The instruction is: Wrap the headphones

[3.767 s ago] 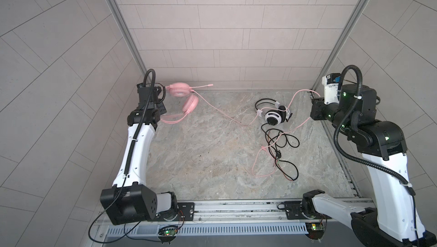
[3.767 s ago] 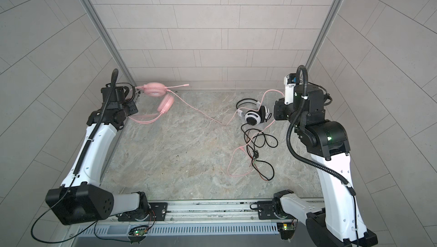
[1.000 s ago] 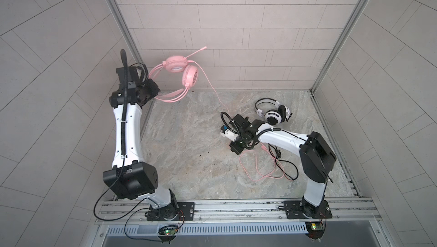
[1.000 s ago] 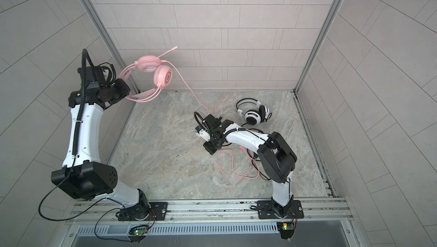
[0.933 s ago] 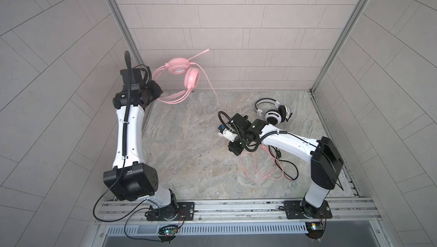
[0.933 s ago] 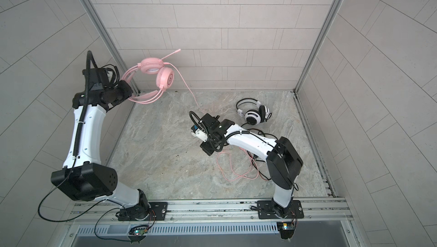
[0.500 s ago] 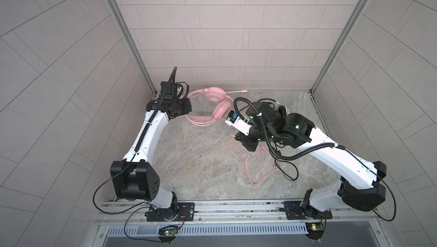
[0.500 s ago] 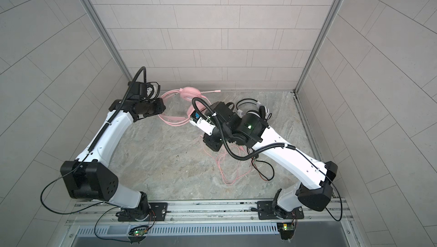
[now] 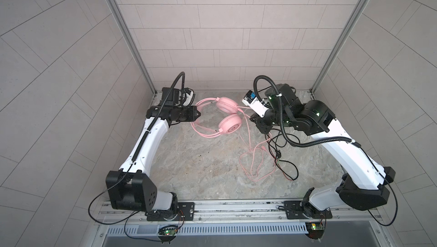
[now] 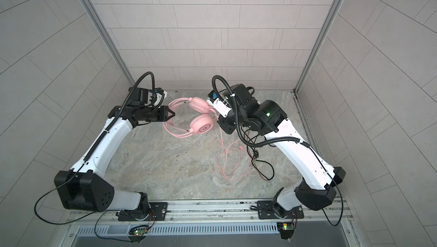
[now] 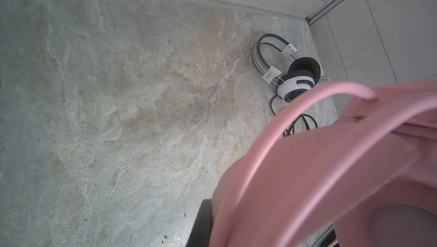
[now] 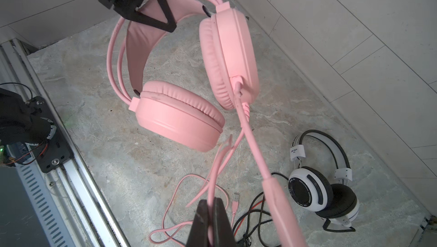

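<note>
The pink headphones (image 9: pixel 228 118) hang well above the stone table at the back middle. My left gripper (image 9: pixel 198 113) is shut on their headband (image 12: pixel 142 44), and the band fills much of the left wrist view. My right gripper (image 12: pixel 210 203) is shut on the pink cable (image 12: pixel 212 177) a short way below the ear cups, and it sits right of the headset in both top views (image 10: pixel 222 121). The cable's slack lies in loops (image 9: pixel 255 163) on the table. The white-and-black headphones (image 12: pixel 316 186) lie near the back right wall, hidden behind my right arm in both top views.
The black cable (image 9: pixel 285 163) of the white-and-black headphones lies tangled beside the pink loops at right centre. Tiled walls close the back and both sides. A metal rail (image 9: pixel 236 210) runs along the front edge.
My left arm has brought the pink headphones down from high at the back left to the back middle. My right arm has risen from the table and drawn back right with the pink cable.
</note>
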You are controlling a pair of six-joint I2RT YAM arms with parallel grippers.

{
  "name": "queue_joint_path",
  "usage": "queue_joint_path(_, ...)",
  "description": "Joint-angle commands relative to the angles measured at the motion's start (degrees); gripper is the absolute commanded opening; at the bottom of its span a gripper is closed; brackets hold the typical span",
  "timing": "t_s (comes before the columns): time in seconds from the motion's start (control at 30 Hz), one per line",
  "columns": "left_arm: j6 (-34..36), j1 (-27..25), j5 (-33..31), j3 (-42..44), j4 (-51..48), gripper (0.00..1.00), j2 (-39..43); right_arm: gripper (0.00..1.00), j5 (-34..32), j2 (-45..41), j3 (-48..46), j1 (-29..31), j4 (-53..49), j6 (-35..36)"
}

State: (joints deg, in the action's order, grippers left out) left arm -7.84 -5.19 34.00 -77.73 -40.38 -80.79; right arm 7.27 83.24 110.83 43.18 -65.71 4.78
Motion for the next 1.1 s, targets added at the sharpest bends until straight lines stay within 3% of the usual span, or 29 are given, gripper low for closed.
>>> queue_joint_path(0.0,2.06,-2.11,6.40,-2.29,-0.40,0.00,-0.19,0.00,5.33,-0.33,2.07,0.24,-2.42,3.39)
queue_joint_path(0.23,3.66,-4.44,-3.05,-3.48,-5.25,0.00,-2.07,0.00,12.91,-2.19,4.49,0.11,-2.31,4.92)
queue_joint_path(0.33,3.62,-4.42,-3.31,-3.56,-5.83,0.00,-2.83,0.00,19.55,-0.82,7.11,0.15,-4.21,5.21)
queue_joint_path(0.4,4.98,-4.73,-0.10,-3.56,-5.98,0.00,-2.81,0.00,17.68,-0.25,8.09,0.11,-4.66,4.91)
queue_joint_path(0.5,7.34,-5.70,0.05,-2.98,-6.44,0.00,-1.70,0.00,8.52,-1.23,6.93,-2.13,-2.28,3.85)
queue_joint_path(0.7,11.09,-6.07,1.99,-0.65,-6.68,0.00,1.19,0.00,10.53,-4.27,1.23,-14.02,7.39,-1.36)
queue_joint_path(0.77,12.52,-6.38,4.94,0.56,-5.84,0.00,2.46,0.00,13.51,-4.78,-1.74,-18.34,11.91,-3.74)
queue_joint_path(0.87,14.25,-7.90,8.98,1.51,-5.05,0.00,3.60,0.00,23.15,-3.58,-5.11,-23.41,17.98,-6.24)
queue_joint_path(1.07,15.40,-10.72,13.48,0.26,-6.62,0.00,2.09,0.00,33.76,2.31,-6.20,-24.55,24.62,-8.99)
